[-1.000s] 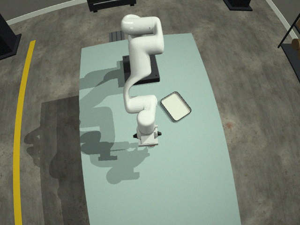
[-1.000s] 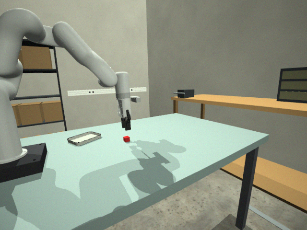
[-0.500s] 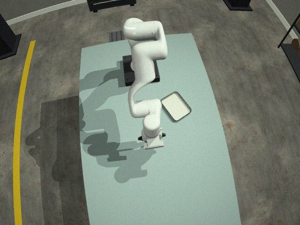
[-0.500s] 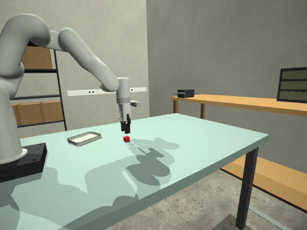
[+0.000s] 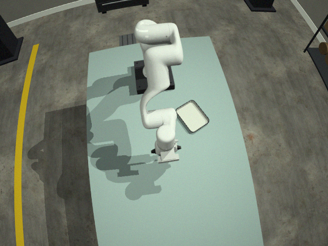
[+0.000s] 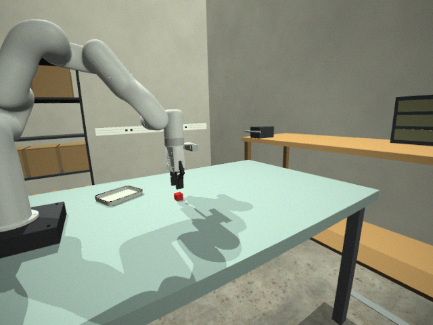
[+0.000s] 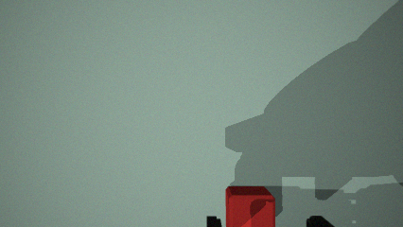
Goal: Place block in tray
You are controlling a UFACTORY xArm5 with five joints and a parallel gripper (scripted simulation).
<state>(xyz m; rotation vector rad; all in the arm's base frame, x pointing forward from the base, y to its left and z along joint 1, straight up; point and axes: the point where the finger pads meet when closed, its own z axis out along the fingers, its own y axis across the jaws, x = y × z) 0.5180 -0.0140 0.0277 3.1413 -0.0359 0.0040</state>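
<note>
Black two-finger gripper (image 6: 177, 182): half-parted, holding nothing | small red cube block (image 6: 178, 196): on the pale green table (image 6: 279, 196), directly beneath the fingertips, untouched | shallow white tray (image 6: 134, 192): well off to the gripper's side.

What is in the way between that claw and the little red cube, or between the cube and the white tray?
Nothing visible. The gripper hangs half open just above the red block, apart from it, with only air between. From the block to the white tray, only bare pale green table top shows.
</note>
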